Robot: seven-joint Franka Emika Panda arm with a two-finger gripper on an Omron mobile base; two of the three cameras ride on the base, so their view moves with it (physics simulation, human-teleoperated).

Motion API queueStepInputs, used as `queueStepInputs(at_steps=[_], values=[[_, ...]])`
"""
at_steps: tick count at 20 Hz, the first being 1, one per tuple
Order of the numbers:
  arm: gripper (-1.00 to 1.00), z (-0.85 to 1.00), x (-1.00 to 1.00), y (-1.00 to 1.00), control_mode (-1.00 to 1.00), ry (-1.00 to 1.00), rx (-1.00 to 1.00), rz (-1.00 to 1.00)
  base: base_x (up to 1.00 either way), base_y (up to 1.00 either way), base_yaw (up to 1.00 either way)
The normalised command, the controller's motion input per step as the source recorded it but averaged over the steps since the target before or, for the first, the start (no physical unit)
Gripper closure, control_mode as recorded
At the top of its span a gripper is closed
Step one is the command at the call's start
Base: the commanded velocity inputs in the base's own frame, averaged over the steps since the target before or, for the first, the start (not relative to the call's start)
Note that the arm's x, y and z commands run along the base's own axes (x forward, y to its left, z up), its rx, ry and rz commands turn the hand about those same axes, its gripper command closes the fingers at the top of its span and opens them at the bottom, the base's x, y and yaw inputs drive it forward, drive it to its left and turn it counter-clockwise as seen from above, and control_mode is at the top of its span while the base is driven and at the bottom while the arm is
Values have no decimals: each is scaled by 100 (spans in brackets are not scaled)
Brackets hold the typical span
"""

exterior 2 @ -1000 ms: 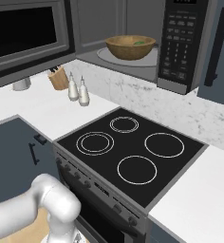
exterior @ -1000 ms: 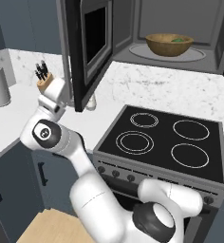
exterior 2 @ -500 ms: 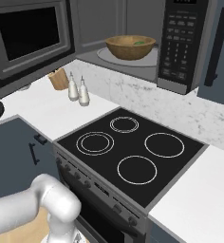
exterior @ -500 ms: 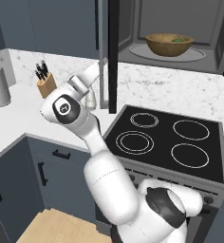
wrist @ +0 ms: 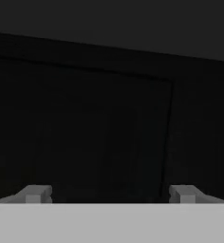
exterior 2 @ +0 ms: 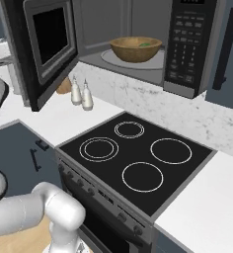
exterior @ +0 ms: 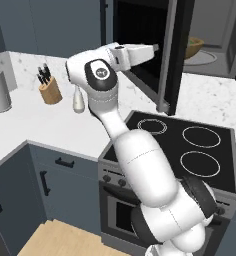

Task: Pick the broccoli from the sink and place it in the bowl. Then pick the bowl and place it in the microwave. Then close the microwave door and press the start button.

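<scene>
1. My gripper point(wrist: 109, 194) has its jaws spread wide with nothing between them, right up against the microwave door point(exterior: 160, 55).
2. Door stands partly open over the stove point(exterior 2: 138, 160).
3. Beyond it, bowl point(exterior 2: 135, 48) sits inside the microwave point(exterior 2: 187, 44), broccoli point(exterior 2: 144, 44) in it.

microwave door point(exterior: 162, 55) – half-shut across opening

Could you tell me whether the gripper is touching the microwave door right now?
Cannot tell. In the left base view the gripper reaches the microwave door's outer face, but neither contact nor a gap shows plainly.
</scene>
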Motion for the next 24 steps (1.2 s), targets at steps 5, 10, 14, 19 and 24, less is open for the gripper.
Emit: queueStepInputs(at_steps=[5, 10, 14, 19, 24], values=[[-100, 26, -2, -97, -100, -13, 36, 4, 0, 0, 0], [-100, -2, 35, -84, -100, -5, 18, 5, 0, 0, 0], [-100, -12, 56, -74, -100, 0, 11, 8, 0, 0, 0], [-100, -4, 27, -41, -100, 2, 6, 5, 0, 0, 0], [-100, -11, 33, -51, -100, -2, 9, 19, 0, 0, 0]])
